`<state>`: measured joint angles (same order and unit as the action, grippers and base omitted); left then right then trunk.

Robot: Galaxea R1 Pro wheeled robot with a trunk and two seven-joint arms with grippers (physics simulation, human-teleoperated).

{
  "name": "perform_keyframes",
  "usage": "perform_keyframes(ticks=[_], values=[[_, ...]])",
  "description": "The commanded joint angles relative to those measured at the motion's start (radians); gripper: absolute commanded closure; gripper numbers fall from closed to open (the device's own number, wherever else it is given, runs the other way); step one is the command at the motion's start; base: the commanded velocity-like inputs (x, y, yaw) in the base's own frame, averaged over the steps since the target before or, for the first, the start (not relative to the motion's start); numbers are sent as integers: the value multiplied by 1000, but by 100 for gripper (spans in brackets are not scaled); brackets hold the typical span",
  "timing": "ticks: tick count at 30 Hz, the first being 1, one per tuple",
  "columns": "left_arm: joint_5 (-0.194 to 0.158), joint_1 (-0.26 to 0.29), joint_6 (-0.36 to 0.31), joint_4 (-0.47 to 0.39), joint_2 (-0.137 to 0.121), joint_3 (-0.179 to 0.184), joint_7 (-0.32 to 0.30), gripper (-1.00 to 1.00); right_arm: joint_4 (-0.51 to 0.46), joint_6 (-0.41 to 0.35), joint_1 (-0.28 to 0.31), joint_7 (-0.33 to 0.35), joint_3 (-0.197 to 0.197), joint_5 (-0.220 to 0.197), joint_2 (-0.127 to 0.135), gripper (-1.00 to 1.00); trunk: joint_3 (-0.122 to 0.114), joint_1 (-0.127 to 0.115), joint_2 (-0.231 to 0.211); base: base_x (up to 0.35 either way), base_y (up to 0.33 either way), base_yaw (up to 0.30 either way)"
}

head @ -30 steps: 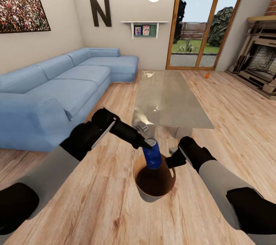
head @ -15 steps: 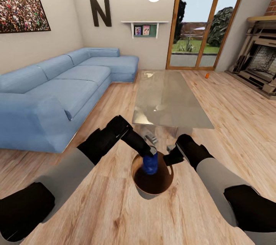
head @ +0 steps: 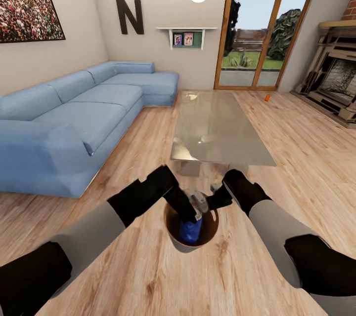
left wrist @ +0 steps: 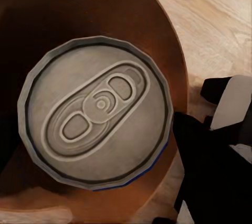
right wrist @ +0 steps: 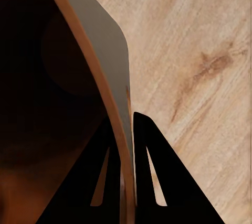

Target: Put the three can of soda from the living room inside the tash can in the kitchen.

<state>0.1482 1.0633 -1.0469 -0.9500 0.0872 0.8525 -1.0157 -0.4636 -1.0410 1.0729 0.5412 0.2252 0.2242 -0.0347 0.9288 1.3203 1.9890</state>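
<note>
In the head view, the dark blue soda can [head: 191,230] sits low inside the copper-brown trash can [head: 211,228], which is held just above the wood floor. My left gripper [head: 194,209] reaches down into the bin and is shut on the can's upper part. The left wrist view looks straight onto the can's pale lid [left wrist: 97,111], with the bin's brown inner wall [left wrist: 160,27] around it. My right gripper [head: 212,201] is shut on the bin's rim, and its fingers [right wrist: 113,171] straddle the greyish-tan wall [right wrist: 100,40]. One orange can [head: 267,98] stands far off by the glass doors.
The glass coffee table [head: 217,128] stands just beyond the bin. The light-blue sofa [head: 74,118] fills the left side. A brick fireplace [head: 338,79] is at the far right. Wood floor [head: 306,158] runs between the table and the fireplace.
My left gripper has gone down with the blue can, from above the rim to deep inside the bin. The bin and my right gripper shifted slightly left.
</note>
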Motion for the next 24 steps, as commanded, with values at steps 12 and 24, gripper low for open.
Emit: perform_keyframes(ticks=[12, 24], values=[[0, -2, 0, 56, 0, 38, 214, 100, 0, -6, 2, 6, -2, -28, -5, 100, 0, 0, 0, 0, 0, 0], [-2, -2, 0, 71, 4, 39, 225, 100, 1, -6, 2, 6, 0, -28, -22, 100, 0, 0, 0, 0, 0, 0]])
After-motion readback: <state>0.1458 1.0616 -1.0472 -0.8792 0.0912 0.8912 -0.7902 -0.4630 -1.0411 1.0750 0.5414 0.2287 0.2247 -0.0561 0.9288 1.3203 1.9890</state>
